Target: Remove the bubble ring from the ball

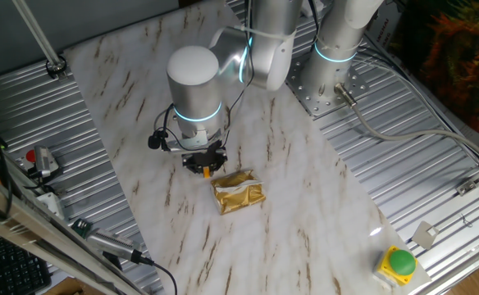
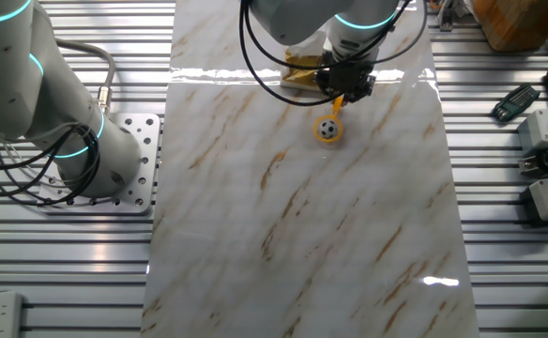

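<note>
In the other fixed view the small white and black ball (image 2: 327, 130) sits on the marble tabletop (image 2: 302, 235) with the orange-yellow bubble ring (image 2: 330, 122) looped around it. The ring's short handle slopes up into my gripper (image 2: 342, 94), whose fingers are closed on the handle's end just above the table. In one fixed view my gripper (image 1: 206, 169) points down, and only an orange bit of the bubble ring (image 1: 207, 172) shows between the fingers. The ball is hidden there behind the gripper.
A crumpled gold foil packet (image 1: 238, 192) lies right beside the gripper, also in the other fixed view (image 2: 302, 73). A green button on a yellow base (image 1: 400, 262) stands on the marble board. Remote and boxes (image 2: 546, 141) lie on the metal surface.
</note>
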